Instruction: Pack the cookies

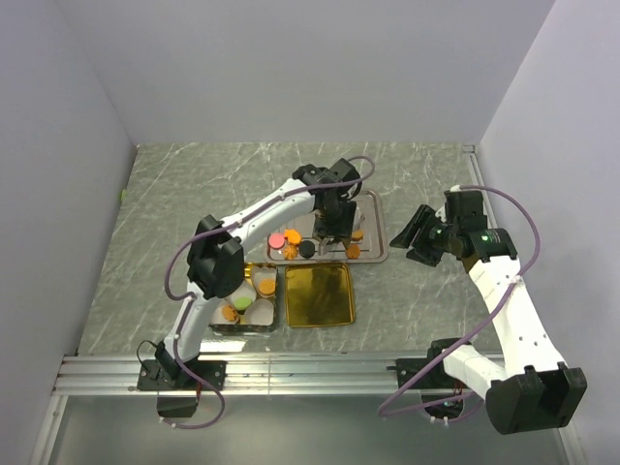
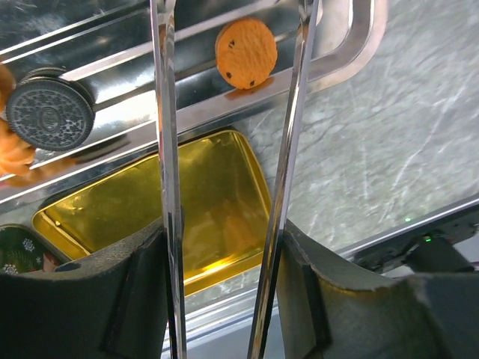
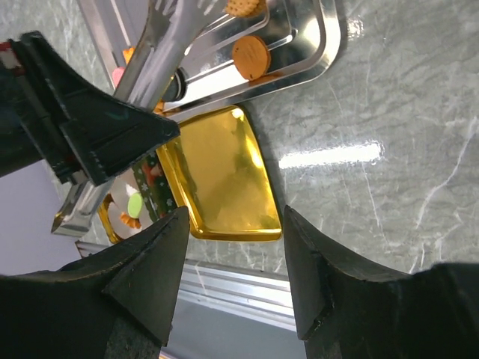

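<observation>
Pinching tongs (image 2: 166, 149) w/ L gripper (image 2: 223, 254) fingers, over silver tray (image 1: 382, 221) at frame centre. Hovering R gripper (image 3: 232, 224) right of tray, fingers spread. Noting cookies (image 2: 246, 54) lying on tray, one orange btwn tong arms.

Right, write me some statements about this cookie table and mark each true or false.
1. The shiny gold rectangular tray has nothing in it. True.
2. The right gripper holds the metal tongs. False: the left gripper holds them, and the right one is open and empty over the table.
3. The black round sandwich cookie lies on the silver metal tray. True.
4. The green cookie lies on the silver metal tray. False: it sits in the box of white paper cups, left of the gold tray.
</observation>
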Robot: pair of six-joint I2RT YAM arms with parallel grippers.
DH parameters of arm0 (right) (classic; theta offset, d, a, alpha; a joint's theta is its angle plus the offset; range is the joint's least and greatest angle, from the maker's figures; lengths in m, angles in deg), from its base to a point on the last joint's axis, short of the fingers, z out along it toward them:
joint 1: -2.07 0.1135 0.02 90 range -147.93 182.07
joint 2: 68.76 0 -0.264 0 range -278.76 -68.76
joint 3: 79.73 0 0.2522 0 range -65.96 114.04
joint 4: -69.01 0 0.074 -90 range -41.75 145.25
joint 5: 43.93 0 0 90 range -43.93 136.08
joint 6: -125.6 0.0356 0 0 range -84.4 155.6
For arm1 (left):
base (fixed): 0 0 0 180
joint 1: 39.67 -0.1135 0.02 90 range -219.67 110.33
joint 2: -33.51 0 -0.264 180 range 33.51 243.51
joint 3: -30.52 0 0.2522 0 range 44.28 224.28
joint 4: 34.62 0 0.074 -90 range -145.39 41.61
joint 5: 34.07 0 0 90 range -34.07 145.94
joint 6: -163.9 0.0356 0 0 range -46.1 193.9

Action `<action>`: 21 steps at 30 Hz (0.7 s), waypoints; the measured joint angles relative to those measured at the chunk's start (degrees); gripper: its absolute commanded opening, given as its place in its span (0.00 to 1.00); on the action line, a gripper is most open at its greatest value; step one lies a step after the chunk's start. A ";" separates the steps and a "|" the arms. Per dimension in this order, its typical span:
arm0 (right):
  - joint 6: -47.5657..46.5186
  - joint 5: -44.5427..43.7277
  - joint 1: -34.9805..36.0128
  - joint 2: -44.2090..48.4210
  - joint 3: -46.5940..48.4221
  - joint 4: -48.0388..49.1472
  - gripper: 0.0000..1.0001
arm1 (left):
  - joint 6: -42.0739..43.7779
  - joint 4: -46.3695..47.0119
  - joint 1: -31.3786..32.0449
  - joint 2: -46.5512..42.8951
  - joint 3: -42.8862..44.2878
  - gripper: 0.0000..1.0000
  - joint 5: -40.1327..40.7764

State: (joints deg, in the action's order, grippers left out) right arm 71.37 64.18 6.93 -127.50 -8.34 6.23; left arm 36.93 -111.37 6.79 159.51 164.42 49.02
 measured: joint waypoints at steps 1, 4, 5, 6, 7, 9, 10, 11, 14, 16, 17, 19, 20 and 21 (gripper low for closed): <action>0.00 -0.09 -0.04 0.00 -0.02 -0.11 0.61 | 0.37 -0.20 0.20 0.42 0.09 0.56 0.04; 0.00 -0.13 -0.26 0.07 -0.04 -0.15 0.61 | 1.40 -0.50 0.85 1.36 0.11 0.56 0.09; 0.02 -0.13 -0.31 0.09 -0.09 -0.15 0.61 | 1.62 -0.59 1.07 1.55 0.11 0.56 0.11; 0.02 -0.13 -0.35 0.09 -0.22 -0.11 0.61 | 1.90 -0.70 1.31 1.81 0.11 0.57 0.15; 0.04 -0.13 -0.37 0.11 -0.35 -0.15 0.61 | 2.14 -0.81 1.57 2.10 0.13 0.57 0.20; 0.17 -0.13 -0.42 0.11 -0.68 -0.13 0.61 | 2.62 -1.18 1.97 2.56 0.33 0.57 0.26; 0.22 -0.13 -0.44 0.11 -0.76 -0.17 0.61 | 2.95 -1.46 2.14 2.91 0.63 0.58 0.26; 0.22 -0.13 -0.46 0.11 -0.81 -0.15 0.61 | 3.21 -1.66 2.29 3.17 0.92 0.58 0.35; 0.20 -0.11 -0.63 0.11 -0.87 -0.13 0.61 | 3.61 -2.51 2.62 3.78 1.86 0.59 1.05; 0.20 -0.07 -0.63 0.11 -0.98 -0.15 0.61 | 3.85 -2.89 2.80 4.42 2.80 0.59 1.95; 0.17 -0.07 -0.66 0.11 -0.98 -0.13 0.61 | 4.00 -3.23 2.91 4.96 3.54 0.59 2.45; 0.15 -0.04 -0.68 0.11 -0.98 -0.13 0.61 | 4.42 -4.00 3.19 6.19 5.05 0.58 3.69; 0.11 -0.04 -0.70 0.11 -0.98 -0.13 0.61 | 4.61 -4.22 3.37 6.84 5.60 0.58 4.20; 0.07 -0.02 -0.74 0.11 -0.98 -0.13 0.61 | 4.68 -4.31 3.54 7.17 5.68 0.58 4.55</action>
State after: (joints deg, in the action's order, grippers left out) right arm 71.43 64.16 6.19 -127.39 -9.32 6.10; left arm 41.61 -115.67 10.33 166.68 170.10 53.56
